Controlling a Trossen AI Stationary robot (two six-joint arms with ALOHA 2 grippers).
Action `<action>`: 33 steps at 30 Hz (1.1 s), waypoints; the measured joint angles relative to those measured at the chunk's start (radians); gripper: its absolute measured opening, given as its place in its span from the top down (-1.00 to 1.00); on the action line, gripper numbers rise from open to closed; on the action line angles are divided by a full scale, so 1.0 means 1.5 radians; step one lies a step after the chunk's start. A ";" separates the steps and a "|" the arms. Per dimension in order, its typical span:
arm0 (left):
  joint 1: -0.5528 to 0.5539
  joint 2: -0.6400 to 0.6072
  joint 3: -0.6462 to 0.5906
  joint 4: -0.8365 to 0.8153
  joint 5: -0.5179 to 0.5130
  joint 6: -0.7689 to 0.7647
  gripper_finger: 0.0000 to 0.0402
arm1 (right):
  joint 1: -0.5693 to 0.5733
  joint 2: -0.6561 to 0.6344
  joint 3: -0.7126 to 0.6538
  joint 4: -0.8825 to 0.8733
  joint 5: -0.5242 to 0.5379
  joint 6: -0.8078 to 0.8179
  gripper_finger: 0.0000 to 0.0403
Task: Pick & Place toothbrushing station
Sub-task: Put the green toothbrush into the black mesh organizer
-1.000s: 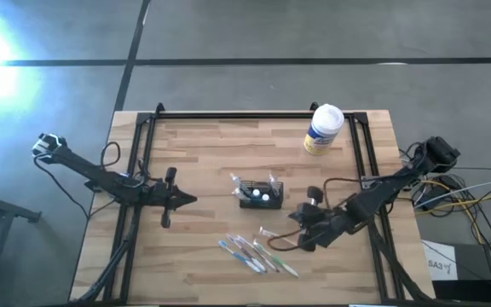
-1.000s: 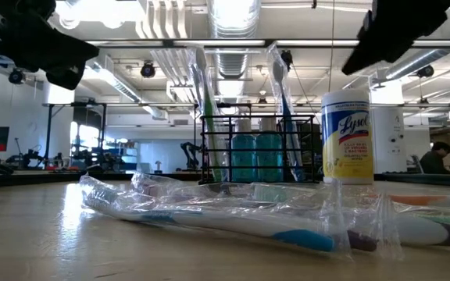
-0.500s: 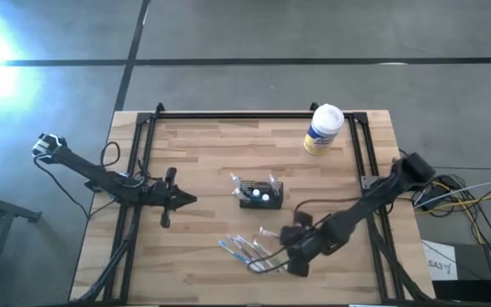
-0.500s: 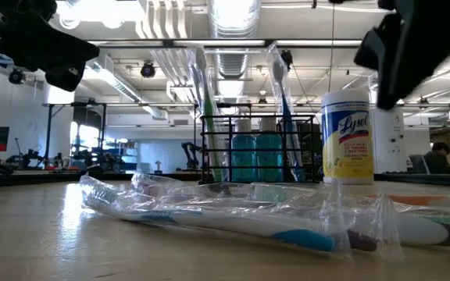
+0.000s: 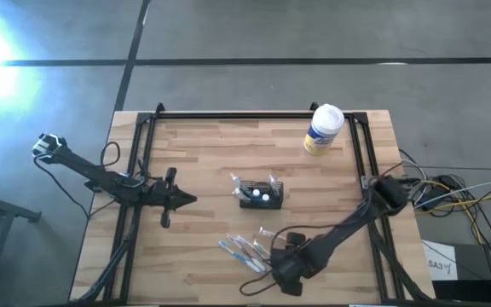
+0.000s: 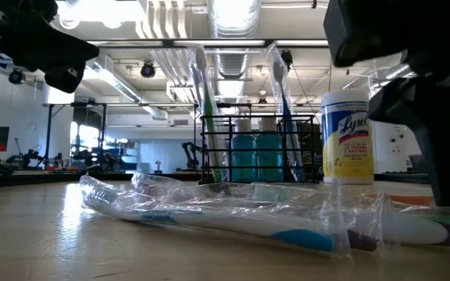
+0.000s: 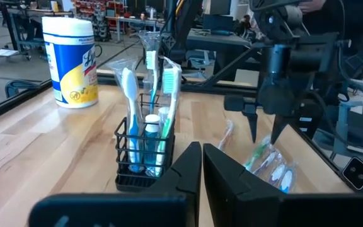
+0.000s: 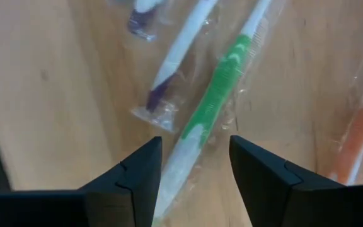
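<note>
Where the wooden table (image 5: 203, 153) is viewed from above, the toothbrushing station (image 5: 259, 194) is seen near its middle, standing upright as a small black wire-sided box, with two blue-green bottles (image 6: 257, 158) held in it and wrapped toothbrushes (image 7: 162, 94) rising from it, heads up. Its long axis is laid across the table, from left to right in the high view. A white-and-yellow wipes canister (image 5: 323, 130) is stood well apart at the far right corner. Loose wrapped toothbrushes (image 5: 250, 251) are spread near the front edge, apart from the station. The right gripper (image 8: 191, 169) is held over this pile with its fingers spread, a green-handled toothbrush (image 8: 216, 94) lying beneath the gap, not gripped. The left gripper (image 7: 201, 165) is held left of the station, pointed at it, its fingers pressed together.
</note>
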 joint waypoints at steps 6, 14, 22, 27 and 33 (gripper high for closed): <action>0.000 0.000 0.000 0.003 0.000 -0.001 0.91 | -0.001 0.004 -0.018 -0.001 0.004 0.000 0.21; 0.000 -0.001 0.000 0.002 0.000 -0.013 0.91 | -0.001 0.000 -0.024 -0.010 0.005 -0.005 0.69; 0.000 0.002 -0.003 -0.001 0.000 -0.011 0.93 | -0.008 -0.023 -0.028 -0.047 0.018 -0.052 0.90; 0.000 0.003 -0.010 -0.002 0.000 -0.020 0.93 | -0.010 -0.075 -0.029 -0.079 0.092 -0.047 0.91; 0.000 0.005 -0.010 0.005 0.000 -0.079 0.93 | -0.006 -0.149 -0.036 -0.029 0.199 -0.131 0.91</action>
